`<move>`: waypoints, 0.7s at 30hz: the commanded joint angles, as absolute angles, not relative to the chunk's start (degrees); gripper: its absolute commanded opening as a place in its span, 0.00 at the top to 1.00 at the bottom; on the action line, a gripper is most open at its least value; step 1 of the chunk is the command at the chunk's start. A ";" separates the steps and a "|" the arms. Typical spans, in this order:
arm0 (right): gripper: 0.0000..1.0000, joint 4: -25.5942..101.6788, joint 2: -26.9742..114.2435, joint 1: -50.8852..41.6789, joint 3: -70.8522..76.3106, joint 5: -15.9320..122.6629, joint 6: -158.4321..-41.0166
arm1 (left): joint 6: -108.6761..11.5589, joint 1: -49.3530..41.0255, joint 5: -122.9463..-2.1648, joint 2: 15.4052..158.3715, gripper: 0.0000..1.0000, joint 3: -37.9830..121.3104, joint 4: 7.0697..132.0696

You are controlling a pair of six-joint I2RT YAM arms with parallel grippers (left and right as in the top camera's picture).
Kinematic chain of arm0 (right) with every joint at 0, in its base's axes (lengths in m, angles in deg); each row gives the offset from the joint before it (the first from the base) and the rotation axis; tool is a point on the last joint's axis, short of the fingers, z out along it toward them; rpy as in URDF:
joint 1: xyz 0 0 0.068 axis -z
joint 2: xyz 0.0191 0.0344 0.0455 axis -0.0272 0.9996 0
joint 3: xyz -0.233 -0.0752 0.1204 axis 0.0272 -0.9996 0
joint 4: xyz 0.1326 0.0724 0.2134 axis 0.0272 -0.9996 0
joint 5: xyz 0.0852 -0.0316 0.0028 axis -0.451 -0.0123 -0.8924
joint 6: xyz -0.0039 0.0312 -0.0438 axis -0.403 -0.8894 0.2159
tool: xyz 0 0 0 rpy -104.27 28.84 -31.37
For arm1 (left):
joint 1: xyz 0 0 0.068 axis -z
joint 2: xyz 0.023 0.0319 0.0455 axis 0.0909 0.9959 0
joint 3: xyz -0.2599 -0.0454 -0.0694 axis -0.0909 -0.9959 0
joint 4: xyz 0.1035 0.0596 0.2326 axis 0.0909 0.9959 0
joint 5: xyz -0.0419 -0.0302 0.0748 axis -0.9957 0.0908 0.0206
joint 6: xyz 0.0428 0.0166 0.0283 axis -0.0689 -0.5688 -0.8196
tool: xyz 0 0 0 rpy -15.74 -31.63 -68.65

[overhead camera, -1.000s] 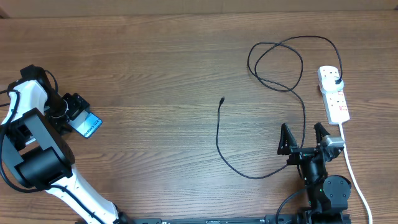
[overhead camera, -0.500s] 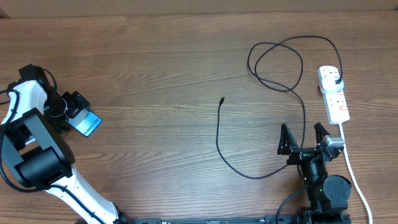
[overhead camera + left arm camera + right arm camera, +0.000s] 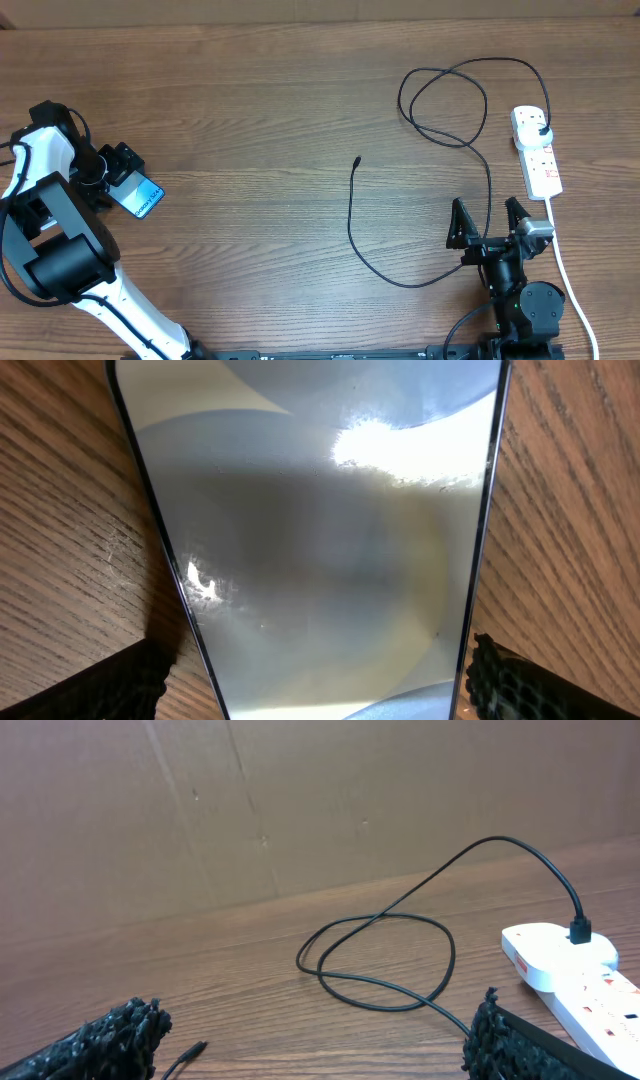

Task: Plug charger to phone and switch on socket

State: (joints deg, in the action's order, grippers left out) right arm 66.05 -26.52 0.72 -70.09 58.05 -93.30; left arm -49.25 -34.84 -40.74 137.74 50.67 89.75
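Observation:
The phone (image 3: 143, 198) lies on the table at the far left, light-blue screen up. It fills the left wrist view (image 3: 320, 560). My left gripper (image 3: 120, 170) is open and straddles the phone's end, one finger at each long edge (image 3: 318, 685). The black charger cable (image 3: 352, 225) loops across the right half. Its connector tip (image 3: 358, 160) lies free mid-table and its plug (image 3: 543, 130) sits in the white socket strip (image 3: 537, 155). My right gripper (image 3: 490, 222) is open and empty near the front edge. The right wrist view (image 3: 315, 1040) shows the cable loop (image 3: 385, 955), tip (image 3: 192, 1050) and strip (image 3: 580, 975) ahead.
The strip's thick white cord (image 3: 565, 265) runs down past the right arm's base to the front edge. A brown cardboard wall (image 3: 300, 800) stands behind the table. The cable passes below the right gripper's raised fingers on the tabletop.

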 commanded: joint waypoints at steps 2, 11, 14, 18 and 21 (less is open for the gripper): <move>0.00 66.20 -26.97 0.39 -70.70 58.80 -93.47 | -50.27 -34.45 -42.47 139.31 0.00 51.67 89.67; 0.00 66.20 -26.97 0.39 -70.70 58.80 -93.47 | -45.20 -34.45 -42.03 139.53 0.00 51.63 90.41; 0.00 66.20 -26.97 0.39 -70.70 58.80 -93.47 | -44.42 -34.45 -42.01 140.01 0.00 51.61 90.43; 0.00 66.20 -26.97 0.39 -70.70 58.80 -93.47 | -44.24 -34.45 -41.79 140.84 0.00 51.61 90.37; 0.00 66.20 -26.97 0.39 -70.70 58.80 -93.47 | -44.29 -34.45 -40.44 141.19 0.00 51.61 90.45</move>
State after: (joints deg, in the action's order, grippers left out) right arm 66.07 -26.52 0.72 -70.09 58.05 -93.30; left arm -45.55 -34.84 -40.76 138.20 51.24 90.30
